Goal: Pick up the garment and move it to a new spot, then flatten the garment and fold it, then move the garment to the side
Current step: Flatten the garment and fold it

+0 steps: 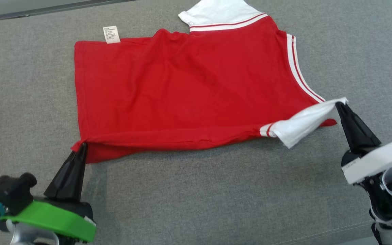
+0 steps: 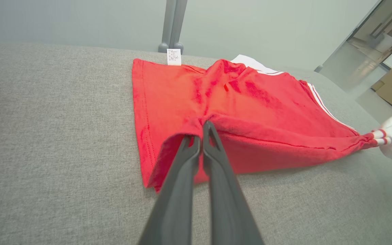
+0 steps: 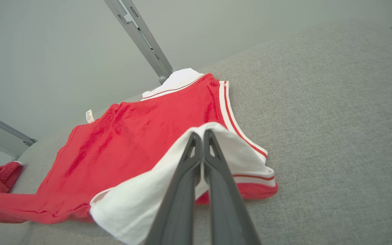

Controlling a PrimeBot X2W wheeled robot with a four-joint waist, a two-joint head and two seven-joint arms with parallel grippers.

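Red garment with white striped sleeves (image 1: 189,88) lay mid-frame on grey fabric surface (image 1: 216,190). Left gripper (image 1: 83,145) pinched its lower-left hem (image 1: 114,151), right gripper (image 1: 338,105) its white sleeve (image 1: 301,124). Risk: shallow pinch slipping, fold skewing.

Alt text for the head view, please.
A red-and-white shirt lies on grey fabric. The left gripper pinches its near hem corner, the right gripper its near white sleeve, with that edge raised slightly.

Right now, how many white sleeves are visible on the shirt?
2 on the shirt. The far sleeve lies flat at the top edge. The near sleeve is raised off the surface, pinched in the shut right gripper. None seems hidden.
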